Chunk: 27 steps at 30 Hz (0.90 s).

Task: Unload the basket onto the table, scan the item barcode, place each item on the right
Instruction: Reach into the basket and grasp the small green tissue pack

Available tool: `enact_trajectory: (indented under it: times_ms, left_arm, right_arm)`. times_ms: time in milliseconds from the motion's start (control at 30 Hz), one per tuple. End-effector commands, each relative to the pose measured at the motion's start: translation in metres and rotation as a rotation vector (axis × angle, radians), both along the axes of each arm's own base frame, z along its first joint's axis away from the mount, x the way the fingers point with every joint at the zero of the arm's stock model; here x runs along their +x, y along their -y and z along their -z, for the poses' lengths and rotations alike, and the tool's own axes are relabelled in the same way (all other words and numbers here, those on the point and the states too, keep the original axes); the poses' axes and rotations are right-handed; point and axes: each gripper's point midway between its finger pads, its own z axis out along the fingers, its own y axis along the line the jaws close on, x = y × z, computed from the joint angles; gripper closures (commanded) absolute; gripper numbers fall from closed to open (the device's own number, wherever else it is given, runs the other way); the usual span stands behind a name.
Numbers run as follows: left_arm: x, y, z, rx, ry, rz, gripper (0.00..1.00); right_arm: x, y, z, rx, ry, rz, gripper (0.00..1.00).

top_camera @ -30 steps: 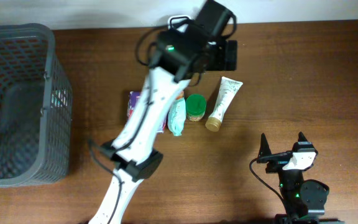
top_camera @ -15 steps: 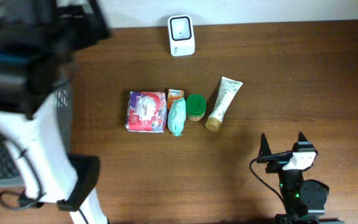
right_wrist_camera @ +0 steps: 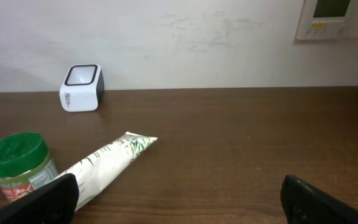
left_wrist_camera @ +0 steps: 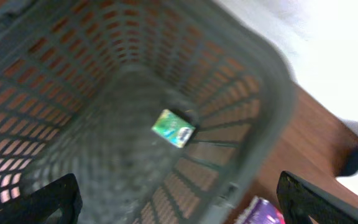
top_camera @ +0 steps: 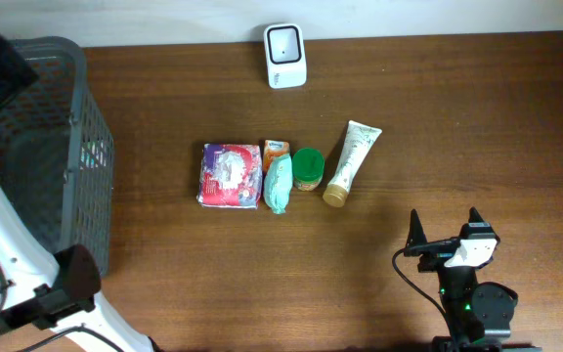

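Observation:
The white barcode scanner (top_camera: 285,42) stands at the table's back edge, also in the right wrist view as the scanner (right_wrist_camera: 81,87). My left gripper (left_wrist_camera: 179,202) hangs open over the grey mesh basket (left_wrist_camera: 247,124), nothing between its fingers. A small green packet (left_wrist_camera: 173,127) is inside the basket, blurred. In the overhead view the left arm reaches over the basket (top_camera: 76,108) at the far left. My right gripper (top_camera: 445,227) rests open near the front right, empty. Its fingertips frame bare table beside a white tube (right_wrist_camera: 104,165).
A row of items lies mid-table: a purple packet (top_camera: 231,175), an orange carton (top_camera: 276,148), a teal pouch (top_camera: 278,183), a green-lidded jar (top_camera: 308,168) and the white tube (top_camera: 351,162). The left arm's white links (top_camera: 8,264) run along the table's left front.
The left arm has swung from the scanner at the back to the far left, over the basket. The right arm and the row of items have not moved.

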Motion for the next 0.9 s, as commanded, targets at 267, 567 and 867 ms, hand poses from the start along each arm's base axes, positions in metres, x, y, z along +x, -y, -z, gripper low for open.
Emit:
enact_trajectory:
  times_ms: [267,567,867]
  left_arm:
    - [-0.04,-0.069,0.018,-0.144,0.004,-0.19,0.01]
    - [-0.031,-0.081,0.044,-0.151,-0.043,-0.206,0.01]
    - [-0.024,-0.084,0.079,-0.194,-0.11,-0.207,0.01]
  right_arm:
    - [0.0,0.0,0.003,0.011,-0.003,0.005,0.01]
    - [0.0,0.0,0.003,0.011,-0.003,0.005,0.01]
    - [0.0,0.0,0.003,0.011,-0.003,0.005,0.01]
